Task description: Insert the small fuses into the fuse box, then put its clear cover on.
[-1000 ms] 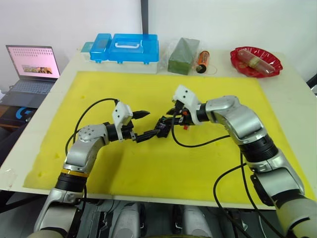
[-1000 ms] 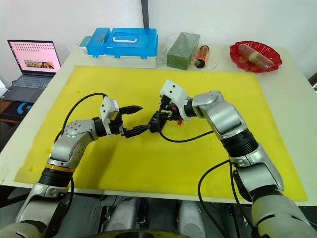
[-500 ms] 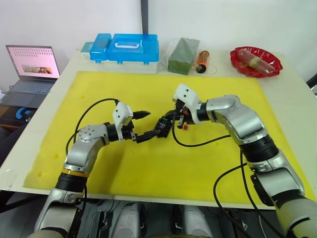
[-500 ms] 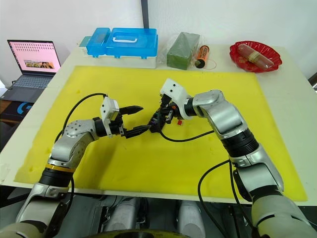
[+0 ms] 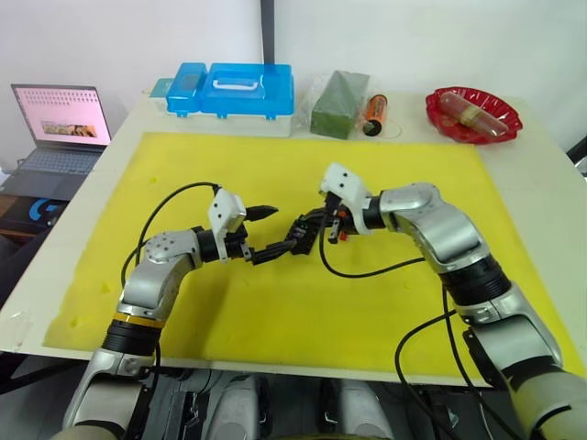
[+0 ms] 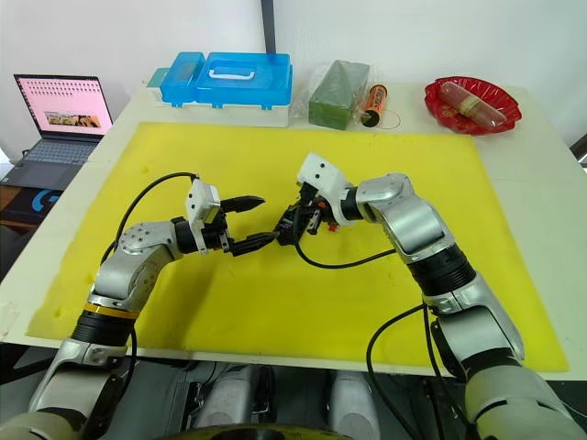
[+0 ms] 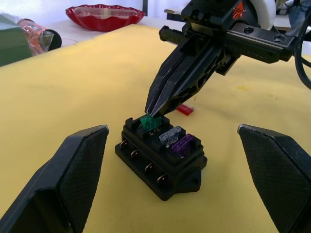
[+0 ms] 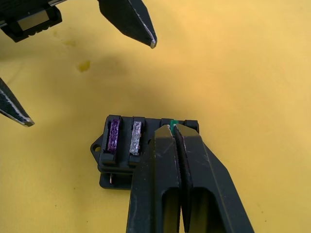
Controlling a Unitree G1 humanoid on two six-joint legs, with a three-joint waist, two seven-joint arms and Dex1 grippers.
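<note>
The black fuse box (image 7: pixel 160 165) sits on the yellow mat (image 5: pixel 275 302), between my two grippers. A purplish fuse (image 7: pixel 182 144) and a pale grey fuse (image 7: pixel 169 136) stand in its slots. My right gripper (image 7: pixel 152 112) points down at the box's slot next to the grey fuse, shut on the green fuse (image 7: pixel 150 122), which is partly in that slot. The red fuse (image 7: pixel 184 109) lies loose on the mat just to the right of the box. My left gripper (image 5: pixel 282 228) is open, held just short of the box without touching it. The clear cover is out of view.
Along the table's far edge stand a blue plastic case (image 5: pixel 234 89), a green block (image 5: pixel 339 103), an orange cylinder (image 5: pixel 376 112) and a red dish (image 5: pixel 472 112). A laptop (image 5: pixel 60 124) sits off the table at the far left.
My right gripper has closed on the green fuse. The left arm has stayed still.
</note>
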